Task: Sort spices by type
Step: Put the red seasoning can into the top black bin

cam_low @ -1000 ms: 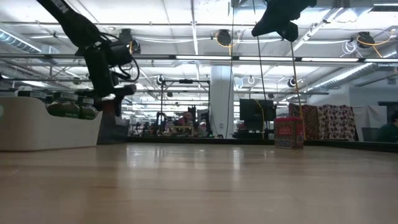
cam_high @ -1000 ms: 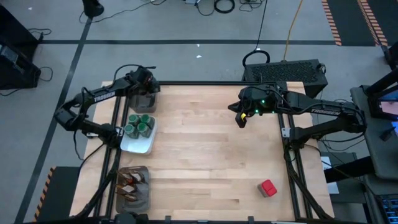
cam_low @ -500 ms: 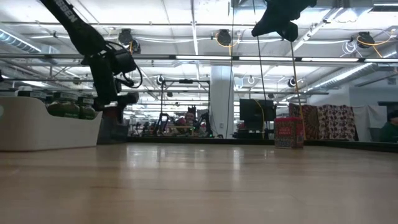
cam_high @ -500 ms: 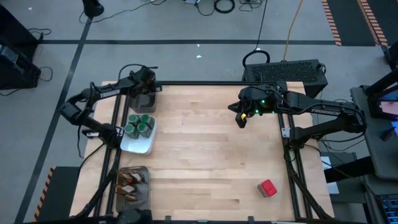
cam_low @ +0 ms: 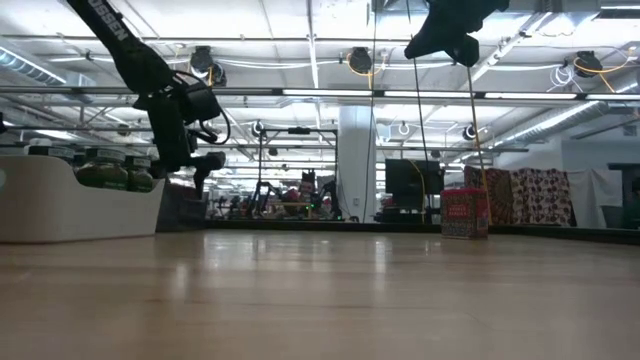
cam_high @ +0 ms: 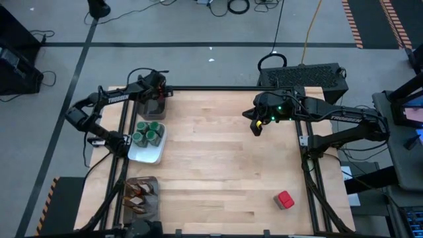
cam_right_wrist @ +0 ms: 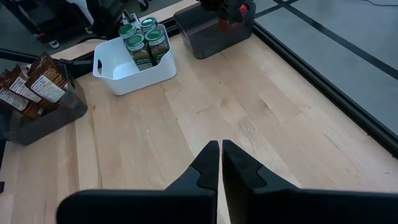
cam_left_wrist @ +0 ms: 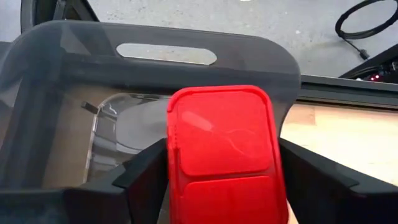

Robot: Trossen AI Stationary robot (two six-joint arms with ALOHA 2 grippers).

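Item: wooden table (cam_high: 218, 165), three containers ranged along its left edge, both arms present. Left gripper (cam_left_wrist: 221, 180) was stationed over the dark grey bin (cam_left_wrist: 62, 81) at the table's far left corner, a red box (cam_left_wrist: 222, 149) lying between its two fingers (cam_left_wrist: 146, 171); a narrow gap seemed to show at each side of the box, so whether the jaws were gripping it or had let go could not be told. Beside that bin stood the white dish (cam_high: 147, 153), containing several green-lidded jars (cam_high: 148, 133) packed together upright. At the near left corner a second grey tray (cam_high: 141, 210) held the brown-orange sachets (cam_high: 139, 193), standing on end. A second red box (cam_high: 285, 199) lay alone on the bare wood near the table's near right corner, well apart from every container; in the low view it appeared upright on the tabletop. Right gripper (cam_right_wrist: 220, 163) was raised above the table's far right portion, fingers pressed together and clenched on nothing, with clear wood beneath it.
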